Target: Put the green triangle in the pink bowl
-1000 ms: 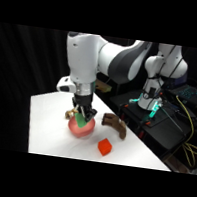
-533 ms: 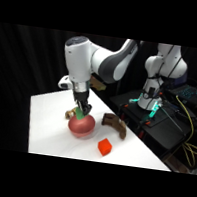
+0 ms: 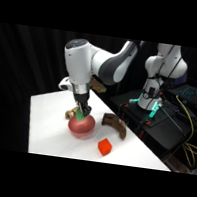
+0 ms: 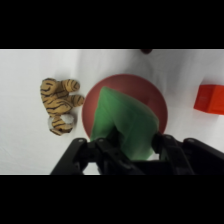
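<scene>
The triangle [image 4: 125, 125] is in the claw [image 4: 131, 149], directly above the bowl [image 4: 155, 100]. In the wrist view its green face covers most of the bowl's middle, with the pointed end aimed toward the upper left of the frame and the broad end tucked between the fingers [image 4: 167, 145] at the bottom. In the side view the triangle [image 3: 79, 115] is seen as a small green patch just over the bowl's [image 3: 81, 126] top, at the lower centre of the frame; whether it touches the bowl cannot be told.

Around the bowl, three things are found on the desk [image 3: 44, 129]. A striped tiger toy [image 4: 60, 102] lies just beside the bowl at the left of the wrist view; in the side view only a little of it [image 3: 69, 114] is seen behind the bowl. A red cube [image 3: 104, 146] sits near the bowl toward the lower right of the side view, and is cut by the right edge of the wrist view [image 4: 210, 99]. A dark brown lump [image 3: 115, 124] lies to the right of the bowl, apart from it. Nothing is seen between the triangle and the bowl.

The claw [image 3: 80, 112] is opening around the triangle, its fingers at the two sides of the broad end, and it hangs from above over the bowl.
</scene>
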Available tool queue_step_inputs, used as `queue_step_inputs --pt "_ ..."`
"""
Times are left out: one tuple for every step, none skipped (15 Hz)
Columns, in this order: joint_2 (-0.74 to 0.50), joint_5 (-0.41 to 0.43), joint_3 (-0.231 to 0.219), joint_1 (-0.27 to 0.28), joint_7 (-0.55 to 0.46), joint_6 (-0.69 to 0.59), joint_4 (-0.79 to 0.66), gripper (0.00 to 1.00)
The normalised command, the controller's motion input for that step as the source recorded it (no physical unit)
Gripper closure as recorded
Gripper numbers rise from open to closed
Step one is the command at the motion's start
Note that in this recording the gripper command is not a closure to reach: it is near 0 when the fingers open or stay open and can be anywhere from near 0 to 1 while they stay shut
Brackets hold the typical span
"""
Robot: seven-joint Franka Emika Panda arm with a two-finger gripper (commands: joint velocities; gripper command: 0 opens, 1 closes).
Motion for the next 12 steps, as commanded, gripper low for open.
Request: queue_step_inputs --pt "-0.03 -0.021 0.009 -0.012 0.09 -0.01 0.06 0.00" --pt "-0.02 -0.014 0.010 -0.013 0.08 -0.02 0.08 0.00" --pt "-0.03 -0.015 0.012 -0.008 0.08 -0.02 0.07 0.00" --pt "-0.02 -0.013 0.014 -0.007 0.08 -0.02 0.07 0.00" --pt "-0.03 -0.016 0.015 -0.004 0.07 -0.01 0.06 0.00" --pt "-0.03 -0.014 0.017 -0.003 0.07 -0.01 0.05 0.00" --pt "-0.05 -0.015 0.017 -0.001 0.07 0.00 0.02 0.00" --pt "-0.07 -0.018 0.017 0.001 0.07 0.01 0.00 0.00" --pt "-0.08 -0.017 0.017 0.001 0.07 0.01 -0.01 0.00" --pt "-0.10 -0.016 0.018 0.001 0.07 0.01 -0.03 0.00" --pt "-0.11 -0.015 0.018 0.003 0.07 0.01 -0.05 0.00" --pt "-0.11 -0.005 0.022 0.000 0.06 -0.01 -0.04 0.00"
